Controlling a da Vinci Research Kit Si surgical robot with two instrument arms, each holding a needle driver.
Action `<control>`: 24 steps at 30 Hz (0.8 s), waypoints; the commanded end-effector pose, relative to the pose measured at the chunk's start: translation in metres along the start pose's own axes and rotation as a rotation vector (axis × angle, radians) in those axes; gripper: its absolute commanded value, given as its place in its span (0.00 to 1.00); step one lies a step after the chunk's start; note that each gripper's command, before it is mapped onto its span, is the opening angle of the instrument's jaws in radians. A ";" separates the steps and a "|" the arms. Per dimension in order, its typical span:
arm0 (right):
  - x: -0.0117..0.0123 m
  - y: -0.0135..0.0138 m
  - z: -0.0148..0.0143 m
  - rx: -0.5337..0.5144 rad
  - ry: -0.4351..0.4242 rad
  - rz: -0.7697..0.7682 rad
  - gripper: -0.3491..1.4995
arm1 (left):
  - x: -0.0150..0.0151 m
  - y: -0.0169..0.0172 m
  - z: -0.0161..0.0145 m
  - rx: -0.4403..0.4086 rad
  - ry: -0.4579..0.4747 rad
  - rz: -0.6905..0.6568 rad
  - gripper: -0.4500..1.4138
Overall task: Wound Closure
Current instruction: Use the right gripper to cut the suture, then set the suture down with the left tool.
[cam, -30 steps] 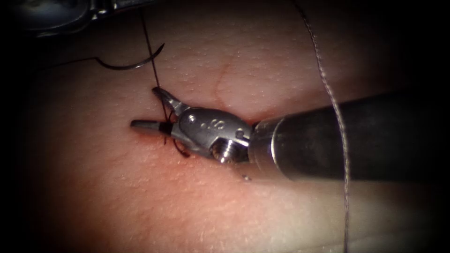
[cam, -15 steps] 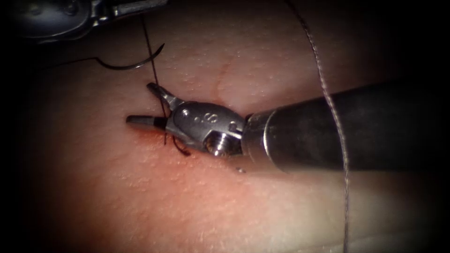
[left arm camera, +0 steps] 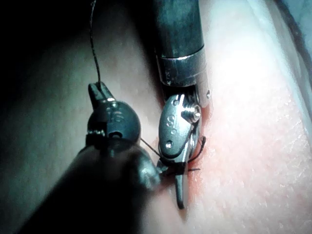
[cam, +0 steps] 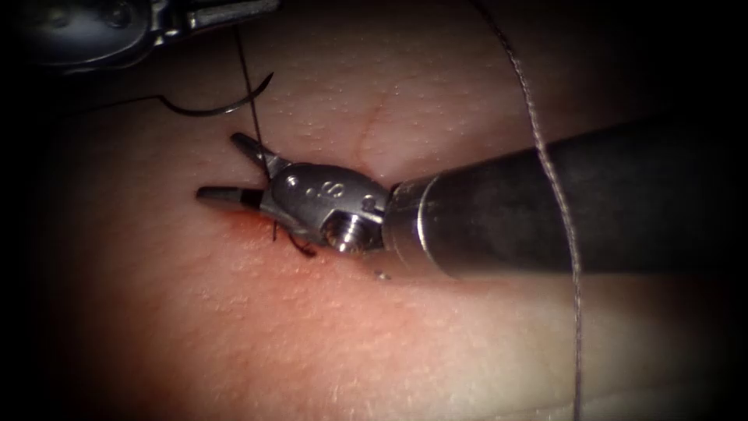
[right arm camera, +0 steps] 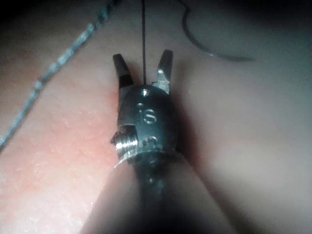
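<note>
My right tool [cam: 222, 168] reaches in from the right, low over the tissue [cam: 405, 335]. Its jaws are open, one on each side of the dark thread [cam: 249, 93], holding nothing. That thread climbs taut from the stitch [cam: 300, 243] to my left tool [cam: 226, 12] at the upper left, which is shut on it. In the left wrist view the left tool [left arm camera: 100, 90] grips the thread [left arm camera: 93, 44] beside the right tool [left arm camera: 178, 187]. In the right wrist view the thread [right arm camera: 144, 34] runs between the right tool's [right arm camera: 143, 68] open jaws. The curved needle [cam: 218, 107] lies loose on the tissue at the upper left, outside it.
A pale braided thread [cam: 549, 164] hangs across the right tool's shaft [cam: 561, 210] down to the lower edge. Red fluid [cam: 257, 230] stains the tissue around the stitch. A short dark loop of thread [cam: 302, 249] sits at the stitch.
The right tool has slid left and slightly up, its jaws still open around the taut thread. The left tool has moved slightly down; the thread and the needle have stayed put.
</note>
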 end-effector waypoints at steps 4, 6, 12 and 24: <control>-0.0001 -0.0002 0.0008 -0.016 0.003 0.001 0.15 | -0.0002 -0.0001 0.0007 0.002 0.002 0.003 0.00; 0.0002 -0.0001 0.0006 -0.068 -0.013 0.025 0.00 | -0.0002 0.0000 0.0007 0.002 0.002 0.004 0.00; 0.0009 0.0005 0.0003 -0.068 0.015 0.034 0.41 | -0.0002 0.0001 0.0008 0.001 0.005 0.005 0.00; 0.0028 0.0069 -0.0070 -0.092 0.080 -0.003 0.78 | 0.0015 0.0037 0.0003 -0.047 0.035 0.071 0.00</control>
